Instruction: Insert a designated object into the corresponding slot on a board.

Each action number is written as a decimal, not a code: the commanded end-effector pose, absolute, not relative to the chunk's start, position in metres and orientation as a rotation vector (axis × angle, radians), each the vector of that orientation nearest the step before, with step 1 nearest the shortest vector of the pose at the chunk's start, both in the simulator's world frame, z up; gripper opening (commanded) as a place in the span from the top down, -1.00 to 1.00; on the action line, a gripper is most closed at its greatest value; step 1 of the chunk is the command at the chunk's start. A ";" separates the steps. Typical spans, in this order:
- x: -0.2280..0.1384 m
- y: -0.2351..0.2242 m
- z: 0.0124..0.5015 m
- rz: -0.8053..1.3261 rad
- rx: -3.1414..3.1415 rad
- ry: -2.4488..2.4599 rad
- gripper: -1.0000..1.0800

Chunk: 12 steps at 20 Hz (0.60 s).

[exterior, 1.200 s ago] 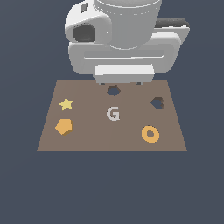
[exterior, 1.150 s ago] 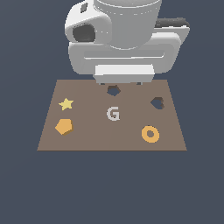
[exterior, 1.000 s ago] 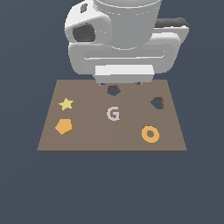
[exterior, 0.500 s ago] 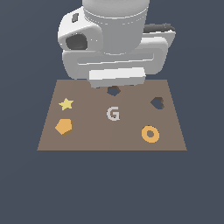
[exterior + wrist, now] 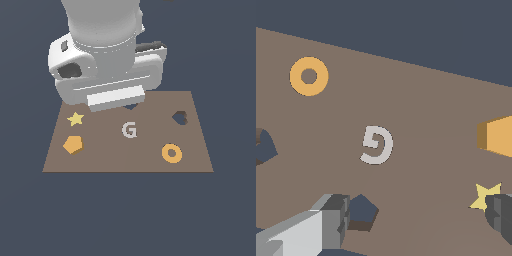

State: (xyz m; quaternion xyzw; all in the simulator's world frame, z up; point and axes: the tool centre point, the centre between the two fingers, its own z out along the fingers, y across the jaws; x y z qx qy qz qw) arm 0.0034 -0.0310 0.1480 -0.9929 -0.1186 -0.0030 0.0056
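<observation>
The orange pentagon block (image 5: 73,145) lies flat on the brown board (image 5: 150,162) near its edge at the exterior view's left, just in front of the yellow star (image 5: 75,119). The dark pentagon slot (image 5: 362,212) sits at the board's far edge, behind the grey G (image 5: 129,130); in the exterior view the arm's white hand (image 5: 107,82) covers most of it. My gripper (image 5: 417,216) hovers above the board, open, with nothing between its fingers. One finger (image 5: 323,227) is beside the slot, the other (image 5: 501,212) beside the star (image 5: 485,195). The pentagon block (image 5: 497,136) is apart from both.
An orange ring (image 5: 171,153) lies on the board toward the exterior view's right, with a dark heart-shaped hole (image 5: 180,118) behind it. Dark blue floor surrounds the board on all sides.
The arm's hand has swung toward the exterior view's left and dropped a little, now covering more of the pentagon slot. The pieces on the board have not moved.
</observation>
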 end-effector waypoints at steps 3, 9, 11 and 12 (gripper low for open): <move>0.007 -0.056 0.131 -0.008 -3.085 -0.539 -0.92; 0.019 -0.093 0.105 -0.005 -3.033 -0.792 -0.92; 0.024 -0.104 0.097 -0.005 -3.012 -0.871 -0.92; 0.027 -0.109 0.093 -0.004 -3.001 -0.909 -0.92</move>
